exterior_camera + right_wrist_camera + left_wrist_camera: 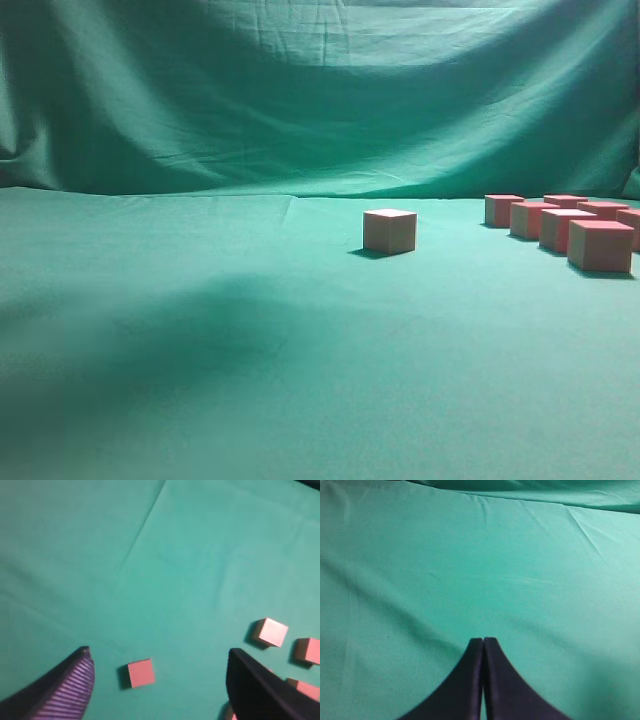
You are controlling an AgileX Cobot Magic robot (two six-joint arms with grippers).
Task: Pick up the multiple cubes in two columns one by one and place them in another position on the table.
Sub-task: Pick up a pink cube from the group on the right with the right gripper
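a green-draped table (200, 330) under three camera views, all lit brightly. the right pincer (157, 672) hangs above the cloth with its two dark fingers spread wide and nothing pinched between them. directly below the gap, a little nearer the left finger, one lone cube (140, 673) sits flat on the table by itself, seemingly already set down in its new spot. further right of this pincer, partly behind its right finger, lies the group of remaining cubes (270, 632), still in their two columns at the right edge of the exterior view (560, 228), well apart from the lone cube. the left pincer (483, 645) has its fingers pressed together, holding nothing, over bare cloth with no cube near it.

risks, as judgement: the cubes in the group stand close together, so an open finger coming down for the next one could nudge a neighbour and skew the columns. a low sideways move from here could also clip the lone cube beneath. wrinkles in the cloth might tip a cube set down on them.
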